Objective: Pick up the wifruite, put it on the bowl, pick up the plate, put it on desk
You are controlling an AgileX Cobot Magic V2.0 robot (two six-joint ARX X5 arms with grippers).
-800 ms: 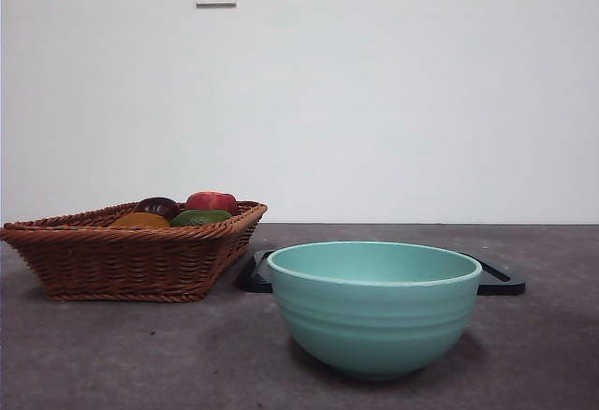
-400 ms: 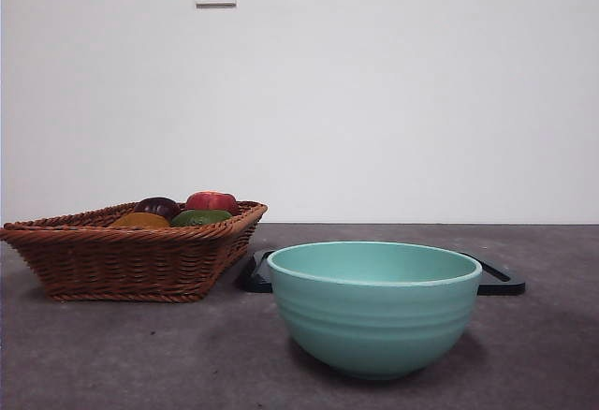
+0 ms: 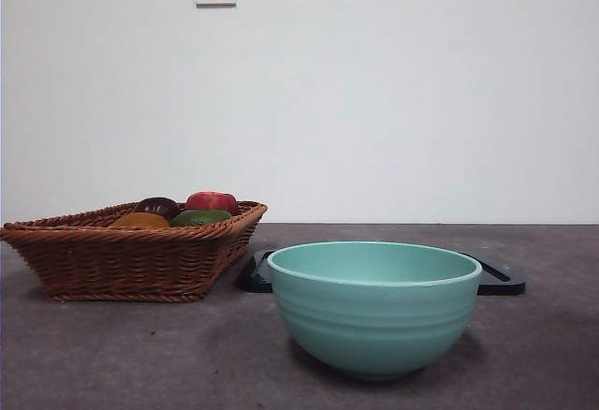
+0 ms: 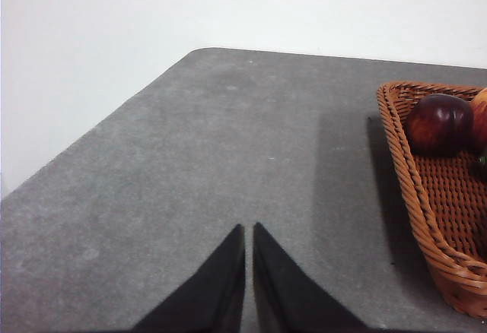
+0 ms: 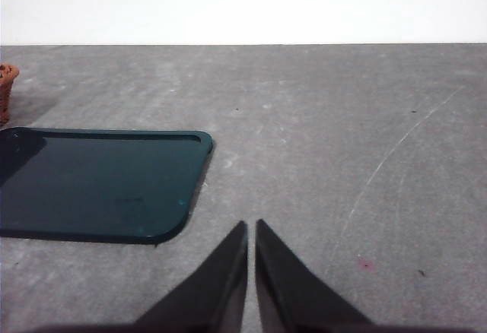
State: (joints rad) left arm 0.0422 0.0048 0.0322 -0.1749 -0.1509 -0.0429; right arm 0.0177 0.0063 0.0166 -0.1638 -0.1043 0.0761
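Wifruite (image 3: pixel 140 220) in wicker basket (image 3: pixel 131 260), no legible writing, left gripper (image 4: pixel 249 230) and right gripper (image 5: pixel 251 226) pressed together.

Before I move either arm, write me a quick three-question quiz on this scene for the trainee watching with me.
1. True or false: the wifruite already lies in the bowl.
2. What stands nearest the front camera? A) the wicker basket B) the bowl C) the plate
3. Fill in: the jaws of the left gripper and the right gripper are ____, holding nothing.

Key: 1 false, it sits in the basket with the other fruits; 2 B; 3 shut.
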